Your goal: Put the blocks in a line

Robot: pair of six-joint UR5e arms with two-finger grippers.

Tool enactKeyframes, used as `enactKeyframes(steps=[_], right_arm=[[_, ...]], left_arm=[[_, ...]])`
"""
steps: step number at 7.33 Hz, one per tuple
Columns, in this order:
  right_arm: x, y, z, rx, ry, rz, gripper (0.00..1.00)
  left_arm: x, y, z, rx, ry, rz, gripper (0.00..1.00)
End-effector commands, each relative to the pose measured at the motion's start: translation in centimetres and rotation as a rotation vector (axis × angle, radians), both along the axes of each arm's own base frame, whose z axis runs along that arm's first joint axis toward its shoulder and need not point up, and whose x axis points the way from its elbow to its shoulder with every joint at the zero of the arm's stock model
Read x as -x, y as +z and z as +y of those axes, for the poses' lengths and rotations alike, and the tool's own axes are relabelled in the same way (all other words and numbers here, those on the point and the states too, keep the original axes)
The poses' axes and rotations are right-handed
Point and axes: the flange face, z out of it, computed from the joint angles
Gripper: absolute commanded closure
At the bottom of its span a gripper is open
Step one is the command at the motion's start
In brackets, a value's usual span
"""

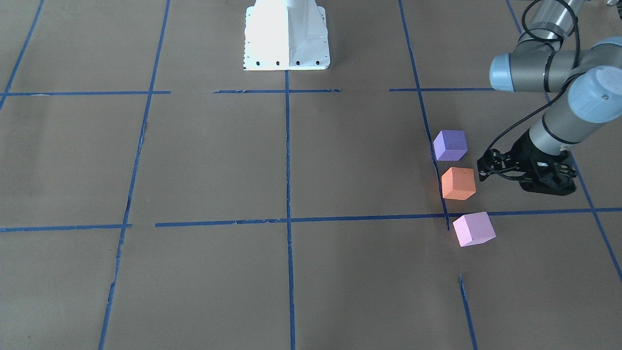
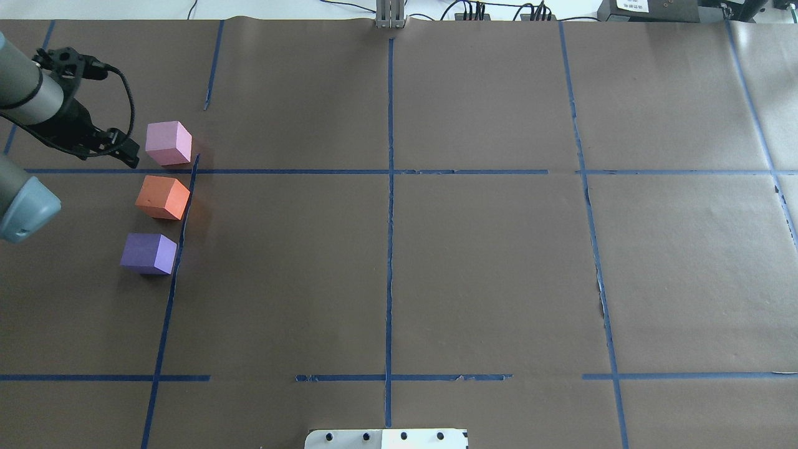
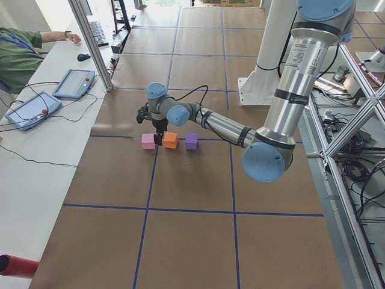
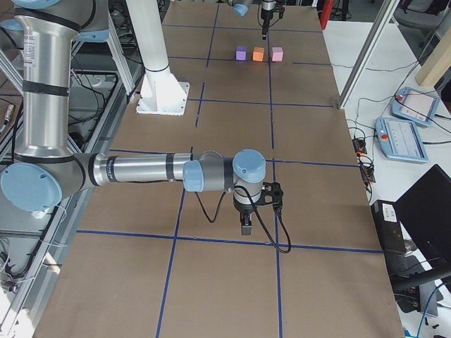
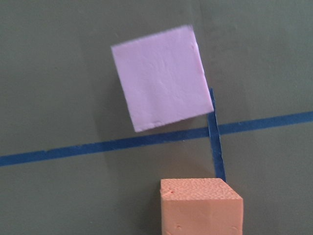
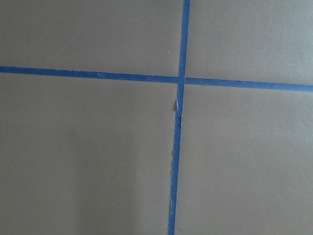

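Observation:
Three cubes lie in a rough line along a blue tape line: the purple block (image 1: 450, 145), the orange block (image 1: 458, 183) and the pink block (image 1: 474, 228). The overhead view shows pink (image 2: 168, 143), orange (image 2: 163, 197) and purple (image 2: 148, 253) in the same order. My left gripper (image 1: 482, 166) hovers empty just beside the orange and pink blocks, touching none, and its jaws look open. The left wrist view looks down on the pink block (image 5: 162, 78) and the orange block (image 5: 201, 208). My right gripper (image 4: 244, 227) is far from the blocks, low over bare paper; I cannot tell whether it is open or shut.
Brown paper with a blue tape grid (image 2: 389, 171) covers the table. The robot's white base (image 1: 286, 36) stands at the table's robot side. Tablets and cables (image 3: 72, 84) lie on a side bench, where a person sits.

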Motion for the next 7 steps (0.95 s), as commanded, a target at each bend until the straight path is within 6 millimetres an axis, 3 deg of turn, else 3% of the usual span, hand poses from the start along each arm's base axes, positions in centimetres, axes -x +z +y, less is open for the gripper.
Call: enactKeyframes(steps=[1,3,4,5,7], right_arm=[[0.0,0.0,0.0,0.000,0.000,0.000,0.00],[0.0,0.0,0.0,0.000,0.000,0.000,0.00],[0.0,0.0,0.0,0.000,0.000,0.000,0.00],[0.0,0.1,0.0,0.001,0.000,0.000,0.00],[0.0,0.0,0.0,0.000,0.000,0.000,0.00]], left_arm=[[12.8,4.4,-1.1,-0.103,0.127,-0.100,0.00],[22.4,11.9,1.0,-0.143,0.200,-0.138,0.00],[26.0,15.0,2.8,-0.116,0.187,-0.138,0.00],[27.0,17.5,4.2,-0.074,0.170,-0.085,0.00],[26.2,18.7,5.8,-0.027,0.149,0.050,0.00]])
